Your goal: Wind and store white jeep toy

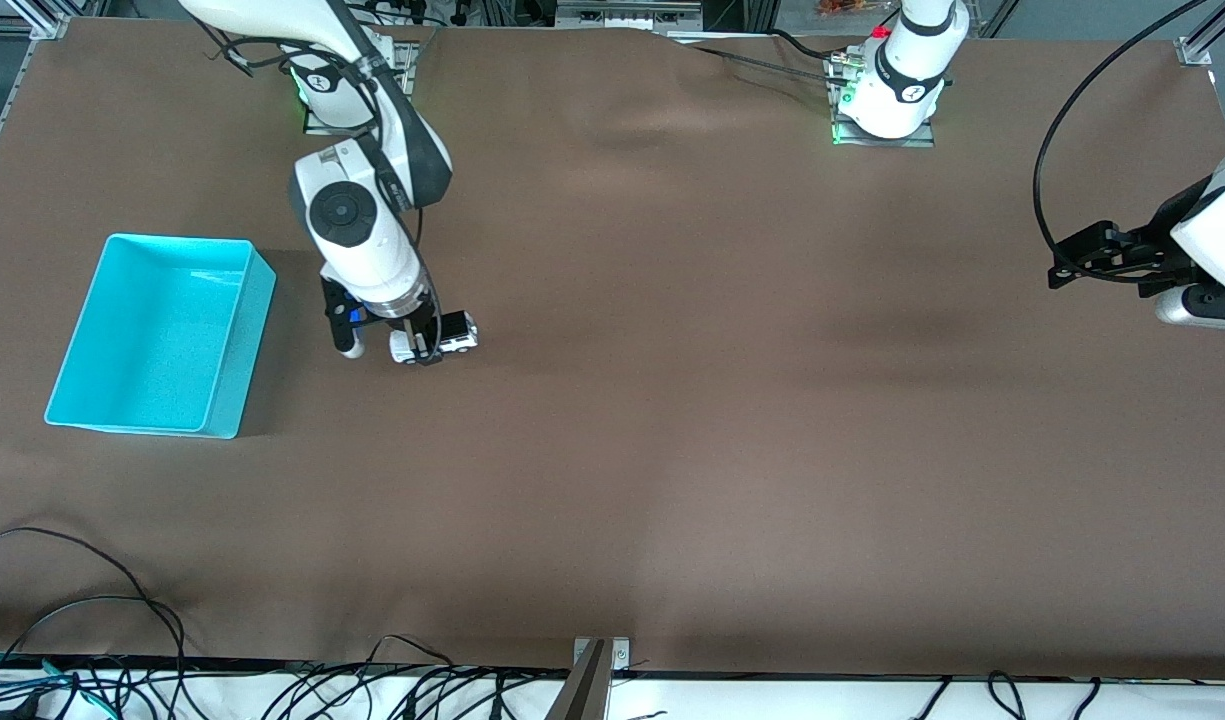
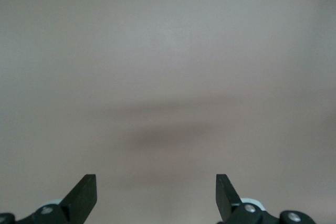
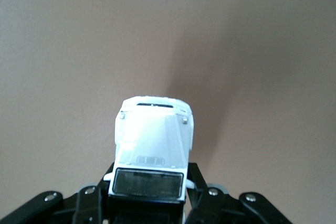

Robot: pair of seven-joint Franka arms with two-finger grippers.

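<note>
Front view: right hand [image 1: 427, 348] clamped on white jeep toy [image 1: 450, 338] beside turquoise bin [image 1: 162, 335]; left hand [image 2: 156, 195] agape.

Worktop: a wide brown matte worktop [image 1: 672, 420] is filling the scene.
Edge: tangled black cables [image 1: 92, 680] are lying along it.

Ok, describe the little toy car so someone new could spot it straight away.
Find the turquoise bin at the right arm's end of the table. Beside it, the right gripper is shut on the white jeep toy: tiny, boxy, black-roofed, the only toy there.
</note>
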